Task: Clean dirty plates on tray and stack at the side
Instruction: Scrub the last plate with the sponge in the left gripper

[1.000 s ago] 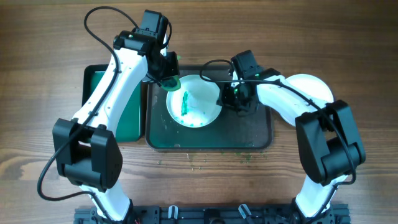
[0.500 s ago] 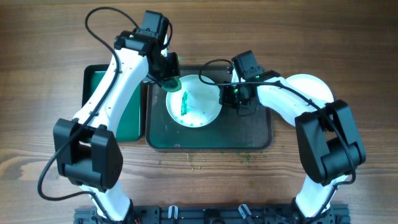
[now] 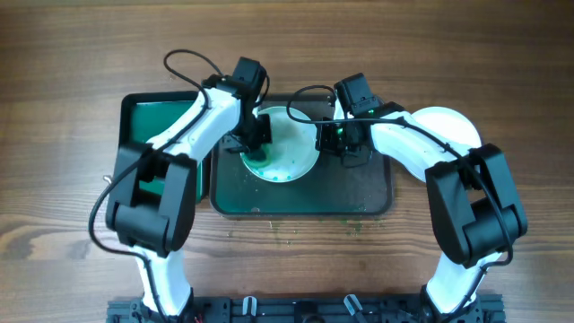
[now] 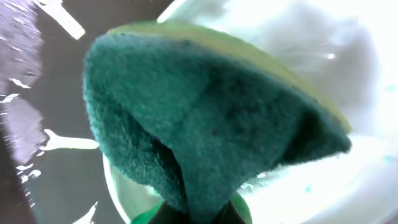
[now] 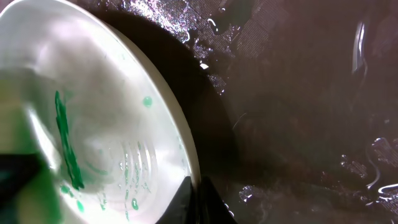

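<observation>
We see one white plate (image 3: pixel 291 144) lying in the dark tray (image 3: pixel 359 193), toward the tray's 12 o'clock edge, with a teal-green streak (image 5: pixel 65 143) and small green spots on its wet face. At the plate's 9 o'clock the left gripper (image 3: pixel 256 142) is clamped on a dark green sponge (image 4: pixel 205 124), whose soft yellow side presses onto the plate. At the plate's 3 o'clock the right gripper (image 3: pixel 334 136) has its jaws pinched together on the plate's rim, and in the right wrist view that edge looks lifted off the wet tray floor. At 3 o'clock from the tray, a second plate (image 3: pixel 446 121) rests on the wooden table (image 3: pixel 72 72), partly under the right arm. At the tray's 9 o'clock, just beside it, sits a bright green tub (image 3: pixel 148 121). Green specks (image 3: pixel 287 235) dot the table at the tray's 6 o'clock.
</observation>
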You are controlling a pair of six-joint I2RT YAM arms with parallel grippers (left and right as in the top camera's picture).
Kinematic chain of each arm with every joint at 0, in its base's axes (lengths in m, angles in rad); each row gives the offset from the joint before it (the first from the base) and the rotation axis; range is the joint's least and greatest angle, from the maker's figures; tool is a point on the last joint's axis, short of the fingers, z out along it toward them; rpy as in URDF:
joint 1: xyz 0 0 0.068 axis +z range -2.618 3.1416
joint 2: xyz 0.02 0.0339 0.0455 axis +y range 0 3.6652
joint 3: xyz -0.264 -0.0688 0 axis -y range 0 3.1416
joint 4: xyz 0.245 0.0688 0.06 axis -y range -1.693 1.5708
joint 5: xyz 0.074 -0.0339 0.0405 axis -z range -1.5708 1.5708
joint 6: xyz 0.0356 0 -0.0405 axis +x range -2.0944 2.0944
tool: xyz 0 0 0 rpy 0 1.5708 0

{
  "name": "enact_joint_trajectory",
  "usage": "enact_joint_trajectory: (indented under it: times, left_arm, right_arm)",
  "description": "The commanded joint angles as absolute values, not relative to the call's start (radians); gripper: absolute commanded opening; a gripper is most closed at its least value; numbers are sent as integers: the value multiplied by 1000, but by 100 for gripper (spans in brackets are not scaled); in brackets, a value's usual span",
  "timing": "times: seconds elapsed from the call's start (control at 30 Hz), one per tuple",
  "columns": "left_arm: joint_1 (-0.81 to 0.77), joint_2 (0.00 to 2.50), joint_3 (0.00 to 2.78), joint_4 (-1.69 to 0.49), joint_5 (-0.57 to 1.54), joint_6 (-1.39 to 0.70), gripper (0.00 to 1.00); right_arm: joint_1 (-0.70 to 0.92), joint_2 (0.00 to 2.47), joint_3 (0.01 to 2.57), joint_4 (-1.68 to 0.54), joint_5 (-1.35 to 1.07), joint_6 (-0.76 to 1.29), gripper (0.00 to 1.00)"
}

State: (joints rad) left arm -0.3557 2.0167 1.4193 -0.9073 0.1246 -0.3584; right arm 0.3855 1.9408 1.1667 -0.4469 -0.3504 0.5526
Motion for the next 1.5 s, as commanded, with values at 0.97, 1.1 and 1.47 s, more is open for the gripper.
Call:
enact_joint_trajectory:
  times: [0.97, 1.1, 1.47]
  left_arm:
    - [-426, 2127, 1406, -960, -258, -517, 4]
    - [-430, 2127, 1406, -960, 65, -313, 4]
    - [-431, 2127, 1406, -683, 544, -23, 4]
  right_arm:
    - [383, 1941, 1153, -443, -332, 552, 4]
    - [383, 1941, 1153, -442, -332, 552, 4]
    - [383, 1941, 1153, -442, -333, 552, 4]
